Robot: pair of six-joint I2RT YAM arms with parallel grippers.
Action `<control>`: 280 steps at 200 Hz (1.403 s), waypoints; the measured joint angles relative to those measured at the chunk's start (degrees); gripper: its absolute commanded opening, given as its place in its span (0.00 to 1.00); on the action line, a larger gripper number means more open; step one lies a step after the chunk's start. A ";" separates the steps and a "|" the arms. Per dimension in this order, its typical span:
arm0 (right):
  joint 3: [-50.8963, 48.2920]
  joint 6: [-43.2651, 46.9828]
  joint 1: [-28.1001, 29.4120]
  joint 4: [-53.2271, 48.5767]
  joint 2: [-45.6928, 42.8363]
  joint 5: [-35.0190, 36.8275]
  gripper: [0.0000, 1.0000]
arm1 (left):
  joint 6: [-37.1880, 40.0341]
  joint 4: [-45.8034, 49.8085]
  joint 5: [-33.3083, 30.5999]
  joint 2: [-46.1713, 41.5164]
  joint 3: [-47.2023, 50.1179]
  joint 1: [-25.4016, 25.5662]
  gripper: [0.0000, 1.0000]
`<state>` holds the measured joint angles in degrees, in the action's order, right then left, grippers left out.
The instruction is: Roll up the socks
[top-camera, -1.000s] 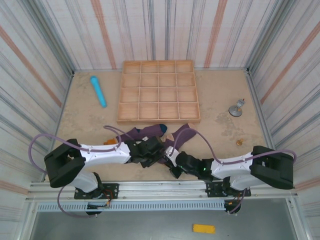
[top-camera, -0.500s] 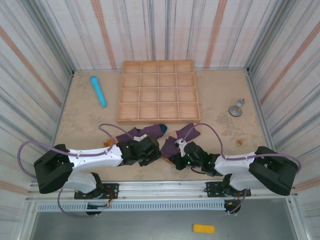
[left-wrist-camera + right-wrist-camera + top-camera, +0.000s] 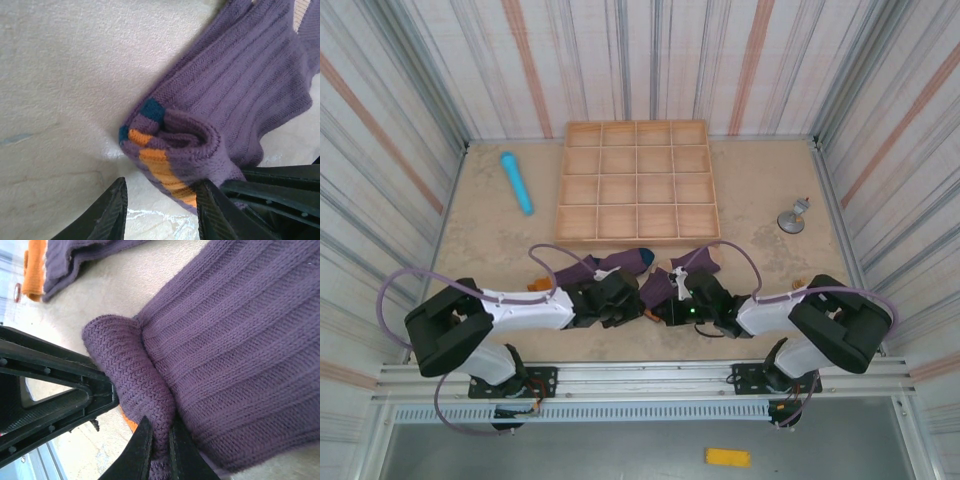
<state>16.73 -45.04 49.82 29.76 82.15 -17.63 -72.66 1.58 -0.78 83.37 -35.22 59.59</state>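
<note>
**At lower centre of the table [image 3: 490, 250]: both arms on the socks [image 3: 600, 266]**

- Table: sandy top, striped walls on three sides.
- Wooden tray [image 3: 638, 241]: grid of compartments, upper centre of the top view, against the back wall.
- Left arm [image 3: 520, 308] and right arm [image 3: 780, 305]: both reach inward along the near edge and meet at lower centre.
- Socks: purple knit, spread flat just below the tray's front wall, teal toe pointing toward the tray. None of it is in a compartment.
- Left gripper [image 3: 161, 200]: jaws partly open with bare table showing between them. A rolled sock end with orange and teal stripes lies against one finger. The other finger is clear of it, so no clamp.
- Right gripper [image 3: 159, 440]: fingers pinched together on a thick rolled fold of the socks, the flat ribbed part lying beside it.
- Blue tube [image 3: 516, 182]: upper left, well apart from the tray.
- Metal stand [image 3: 792, 217]: right side.
- Small brass bit [image 3: 799, 284]: just below that.
</note>
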 measured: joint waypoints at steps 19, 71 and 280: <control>0.00 -1.01 -0.68 -0.04 0.02 -0.74 0.00 | 0.55 -1.29 0.37 0.09 0.46 -0.74 0.38; 0.00 -1.55 -2.62 0.46 0.92 -3.80 0.00 | 1.97 -2.89 0.39 1.27 0.48 -1.90 0.39; 0.72 8.24 1.07 -23.47 -20.00 4.15 0.63 | 0.48 17.75 2.91 5.66 -12.28 -5.27 0.00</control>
<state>17.45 -36.80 50.89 6.28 62.15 -13.47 -72.18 19.33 2.13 89.03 -47.51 54.33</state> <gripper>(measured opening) 0.574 0.100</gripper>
